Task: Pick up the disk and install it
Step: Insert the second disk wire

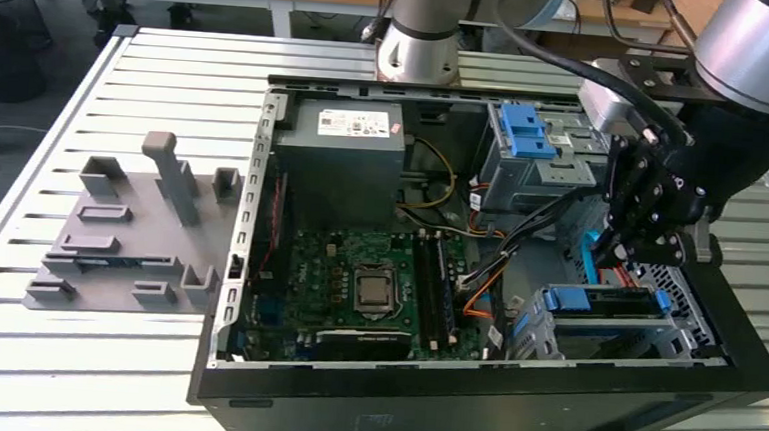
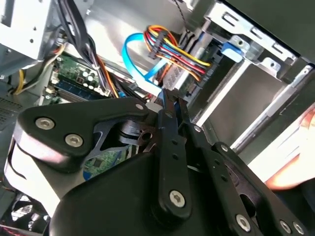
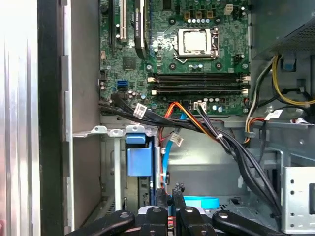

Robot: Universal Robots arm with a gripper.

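Observation:
The disk (image 1: 603, 302) stands on edge in the metal cage at the case's near corner on the exterior view's right, clipped in its blue carrier. In the first wrist view the carrier's blue tab (image 3: 137, 160) sticks out of the cage's slot. My gripper (image 1: 618, 257) hangs just above the cage, fingers pointing down into the case. In both wrist views the two black fingertips (image 3: 178, 191) stand close together, and something thin seems to be held between them. The gripper (image 2: 170, 97) sits close to the bundle of coloured cables (image 2: 172, 46).
The open computer case (image 1: 480, 402) lies on a slatted metal table. Inside are the motherboard (image 1: 367, 285), a grey power supply box (image 1: 342, 148), an upper bay with a blue latch (image 1: 526, 134) and a blue flat cable (image 2: 135, 46). A grey fixture (image 1: 129, 240) stands on the exterior view's left.

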